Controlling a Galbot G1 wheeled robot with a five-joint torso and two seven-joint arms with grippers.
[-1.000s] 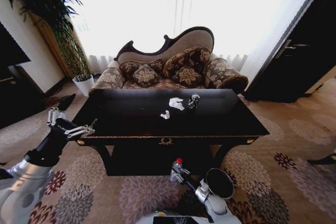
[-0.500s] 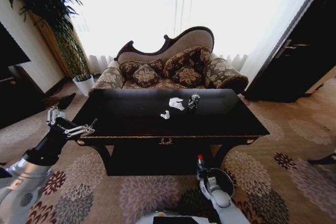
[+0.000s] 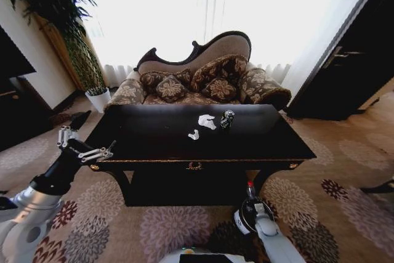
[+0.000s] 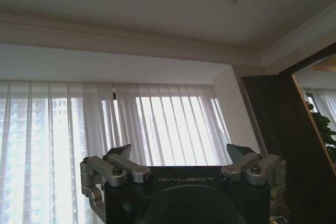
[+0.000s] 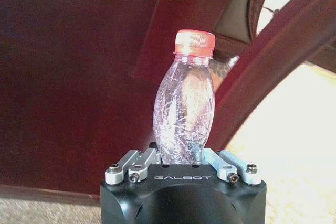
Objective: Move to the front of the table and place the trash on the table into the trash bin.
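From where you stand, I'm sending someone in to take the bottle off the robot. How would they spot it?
Start at the glossy black table before the sofa, then look down at the carpet below its front edge. There the right gripper is shut on the bottle, just above the trash bin. It is clear, crinkled plastic with a red cap, unlike the white scraps and dark can on the tabletop.

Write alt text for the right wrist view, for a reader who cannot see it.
The right gripper holds a crushed clear plastic bottle with a red cap, its fingers closed on the bottle's lower end so the cap points away from the camera. Behind it is the dark glossy wood of the table, with patterned carpet beyond.
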